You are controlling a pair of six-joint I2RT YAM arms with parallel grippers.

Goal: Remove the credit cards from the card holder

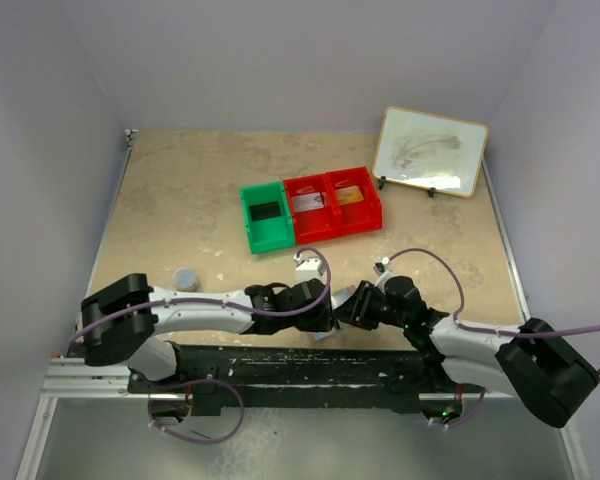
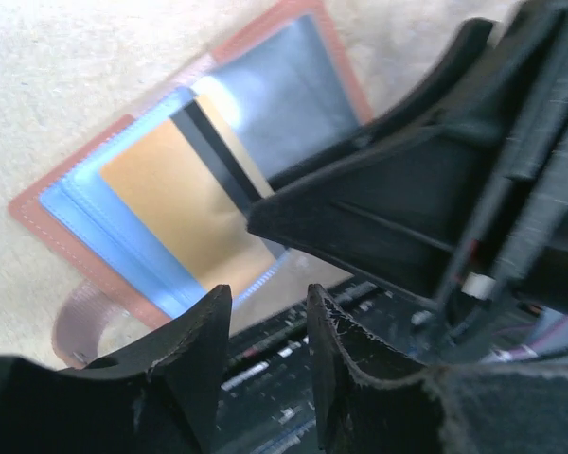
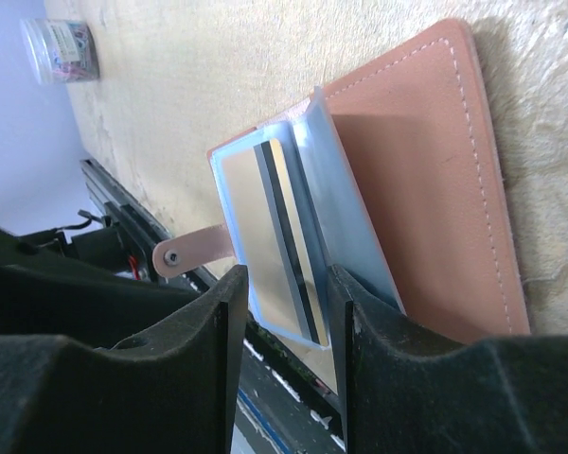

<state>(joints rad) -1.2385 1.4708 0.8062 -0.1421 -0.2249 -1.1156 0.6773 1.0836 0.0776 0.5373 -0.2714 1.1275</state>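
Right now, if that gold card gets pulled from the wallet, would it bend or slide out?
Probably stiff: the gold card shows straight edges and no bow inside its clear sleeve. Its glossy face suggests it could slip when pinched. It looks thin and likely light, so the card holder might lift along with it.

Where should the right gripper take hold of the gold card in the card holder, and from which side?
Probably the end nearest the right gripper, coming straight in: the gold card stands in a blue sleeve lifted off the card holder, so both faces look free to pinch.
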